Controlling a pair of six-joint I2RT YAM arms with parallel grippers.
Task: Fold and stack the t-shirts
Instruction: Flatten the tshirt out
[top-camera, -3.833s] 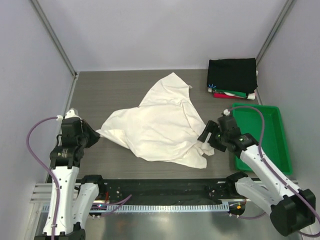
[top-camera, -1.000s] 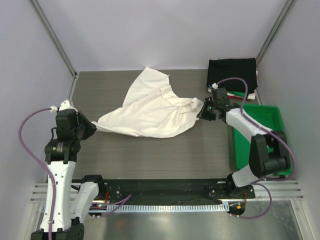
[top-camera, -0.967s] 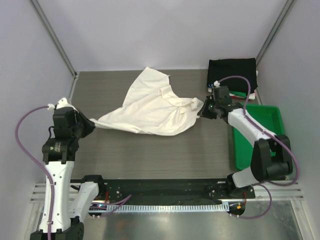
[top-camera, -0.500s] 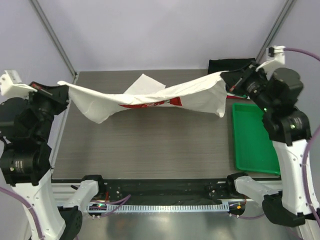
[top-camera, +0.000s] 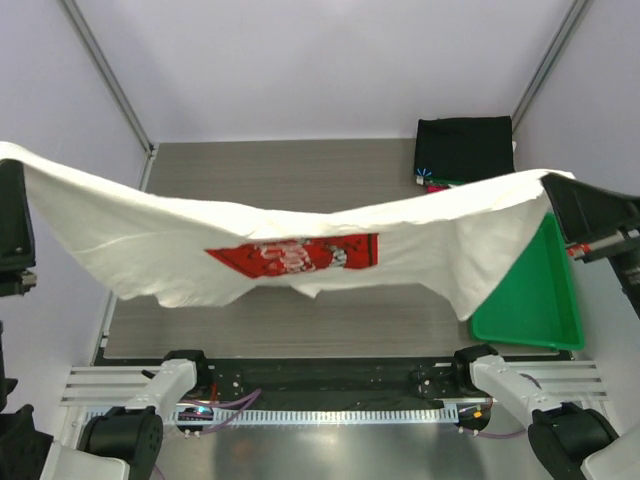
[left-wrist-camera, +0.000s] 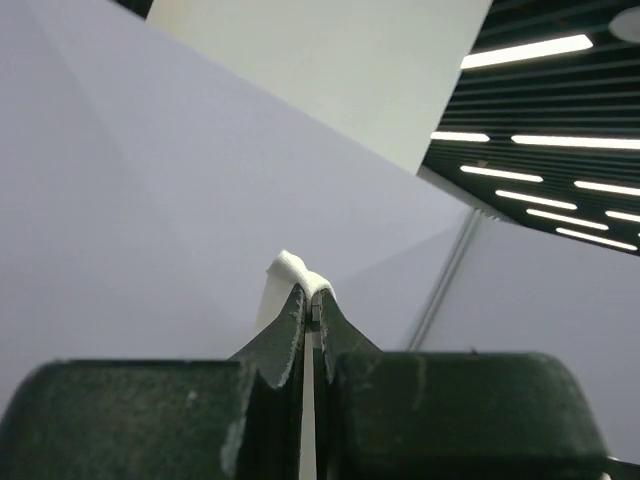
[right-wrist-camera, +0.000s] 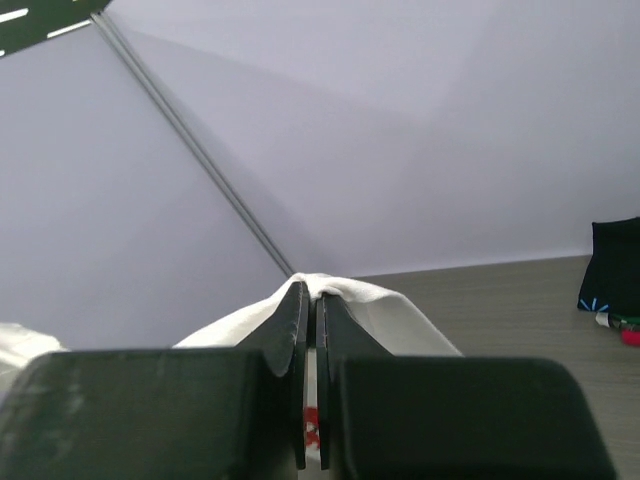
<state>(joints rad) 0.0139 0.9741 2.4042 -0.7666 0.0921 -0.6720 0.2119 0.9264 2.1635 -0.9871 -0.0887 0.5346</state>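
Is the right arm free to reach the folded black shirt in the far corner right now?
Probably not yet. The right gripper is shut on the white t-shirt, stretched in the air across to the left gripper. The folded black shirt itself lies uncovered.

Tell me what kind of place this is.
Probably a robot test cell in a lab or hall: plain pale walls boxing in a table, arms bolted to a rail, and strip lights overhead.
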